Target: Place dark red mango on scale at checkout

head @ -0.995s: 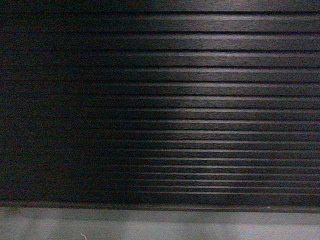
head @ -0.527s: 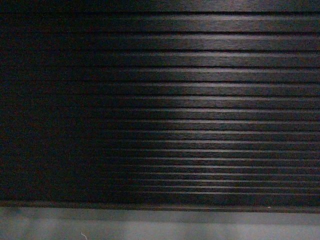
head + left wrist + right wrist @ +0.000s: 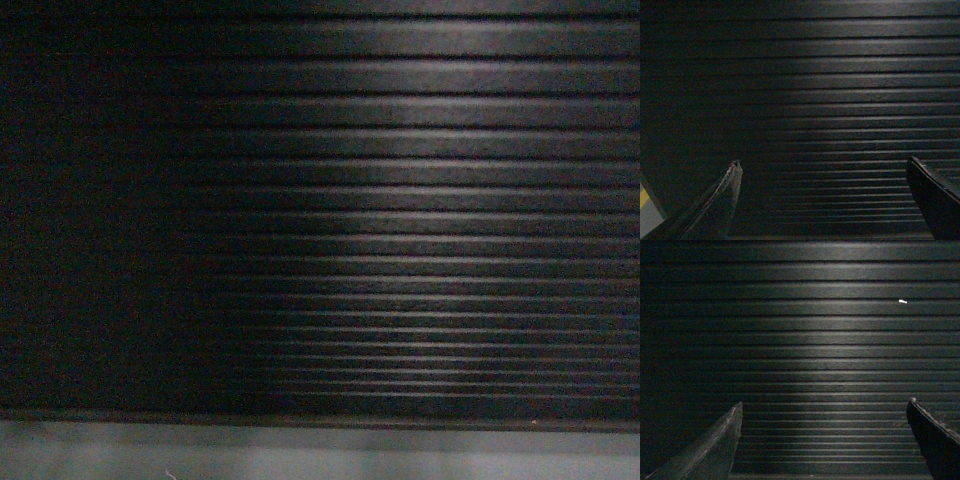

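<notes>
Head view: the checkout front panel fills almost the whole frame, black horizontal ribs, brighter on the right, near black on the left. Strip of grey floor along the bottom edge, below the panel's base.

Left wrist view: same ribbed panel dead ahead. Left gripper has its two dark fingers spread wide, one fingertip low left, the other low right, with only ribs between them. Small patch of grey floor with a yellow stripe in the bottom-left corner.

Right wrist view: ribbed panel again, with a small white speck on it at upper right. Right gripper also spread wide, holding nothing, with ribs showing through the gap.

Mango and scale: in none of the three views. All cameras face the counter's front, its top is out of frame, so mango position relative to either gripper can't be told.
</notes>
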Controlling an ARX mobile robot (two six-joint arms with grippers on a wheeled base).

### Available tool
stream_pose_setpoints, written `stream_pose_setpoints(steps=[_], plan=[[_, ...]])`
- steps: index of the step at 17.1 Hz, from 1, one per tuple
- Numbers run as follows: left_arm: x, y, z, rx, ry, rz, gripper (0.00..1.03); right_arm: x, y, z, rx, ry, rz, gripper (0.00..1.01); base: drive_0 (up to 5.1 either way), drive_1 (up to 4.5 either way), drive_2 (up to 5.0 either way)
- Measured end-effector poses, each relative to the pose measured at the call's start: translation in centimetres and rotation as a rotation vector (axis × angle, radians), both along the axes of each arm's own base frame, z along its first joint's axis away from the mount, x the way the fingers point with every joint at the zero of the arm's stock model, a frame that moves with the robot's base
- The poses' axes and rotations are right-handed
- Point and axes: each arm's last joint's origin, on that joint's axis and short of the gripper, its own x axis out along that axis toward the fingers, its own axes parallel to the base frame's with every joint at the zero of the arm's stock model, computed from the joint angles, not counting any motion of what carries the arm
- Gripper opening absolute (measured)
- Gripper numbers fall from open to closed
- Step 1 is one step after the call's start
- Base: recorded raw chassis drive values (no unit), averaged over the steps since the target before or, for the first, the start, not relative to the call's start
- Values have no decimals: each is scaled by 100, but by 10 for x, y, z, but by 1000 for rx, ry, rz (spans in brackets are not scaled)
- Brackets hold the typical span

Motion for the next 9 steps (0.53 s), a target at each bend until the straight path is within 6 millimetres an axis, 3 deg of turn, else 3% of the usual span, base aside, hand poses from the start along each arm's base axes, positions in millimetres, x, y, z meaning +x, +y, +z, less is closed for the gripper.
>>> stream_pose_setpoints(steps=[9], plan=[[0, 0, 0, 0, -1, -2, 98, 0, 0, 0, 0, -2, 0, 98, 0, 0, 0]])
